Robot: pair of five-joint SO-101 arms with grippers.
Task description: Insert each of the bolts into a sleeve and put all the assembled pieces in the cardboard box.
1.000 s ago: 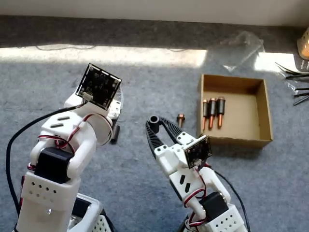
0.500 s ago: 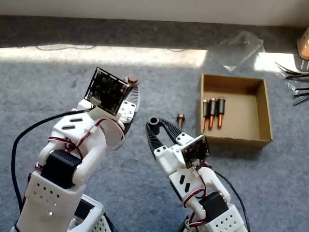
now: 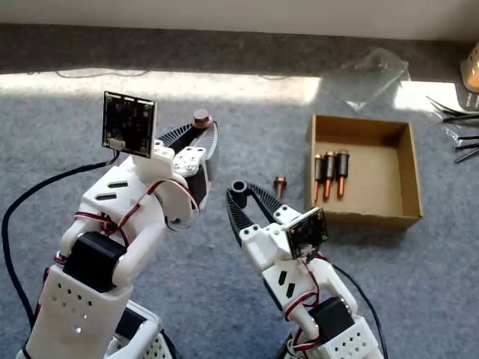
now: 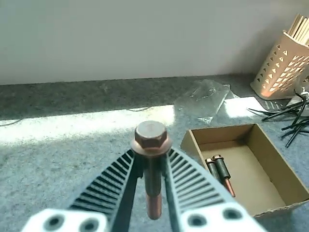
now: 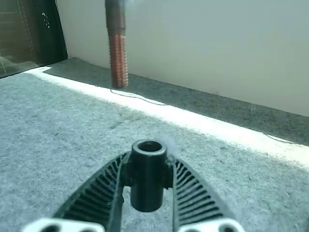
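Nearest, the right gripper (image 5: 146, 166) has its fingers closed on an upright black sleeve (image 5: 146, 186). Just beyond, the left gripper's (image 4: 152, 162) fingers clamp a copper bolt (image 4: 151, 137), head up. 1 loose bolt (image 3: 280, 182) lies on the carpet (image 3: 187, 292) near the cardboard box (image 3: 410, 176), which holds 3 assembled pieces (image 3: 330, 173).

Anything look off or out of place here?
One bare bolt lies on the carpet beside the cardboard box, outside it and unassembled. Nothing else looks spilled or damaged.
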